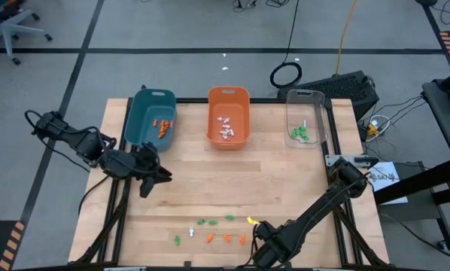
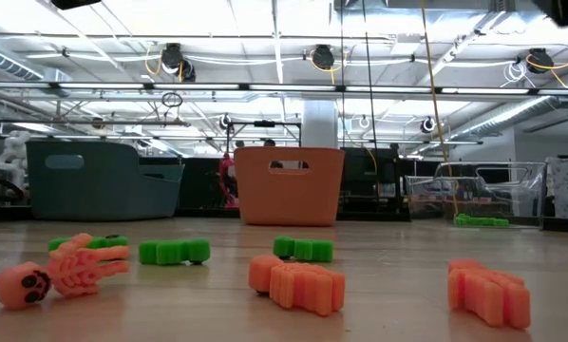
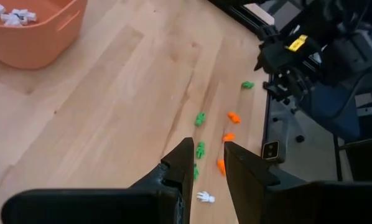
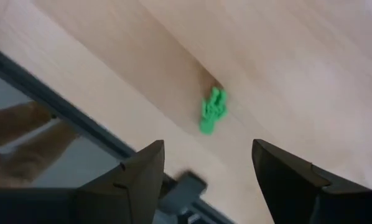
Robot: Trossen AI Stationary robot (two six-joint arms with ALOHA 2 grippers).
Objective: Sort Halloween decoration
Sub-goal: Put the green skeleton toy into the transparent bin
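While trinkets (image 1: 217, 235) lie scattered, right hand (image 1: 256, 242) just beside, left hand (image 1: 159, 179) well apart

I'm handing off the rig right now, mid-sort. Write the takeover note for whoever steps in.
Left gripper: empty, jaws a little apart, over bare table in front of the teal bin.
Right gripper: open, empty, low at the near edge by the leftover trinkets.
Done: orange pieces in the teal bin, white pieces in the orange bin, green pieces in the clear bin.
Left: a few green, orange and white trinkets near the front edge, still to sort.
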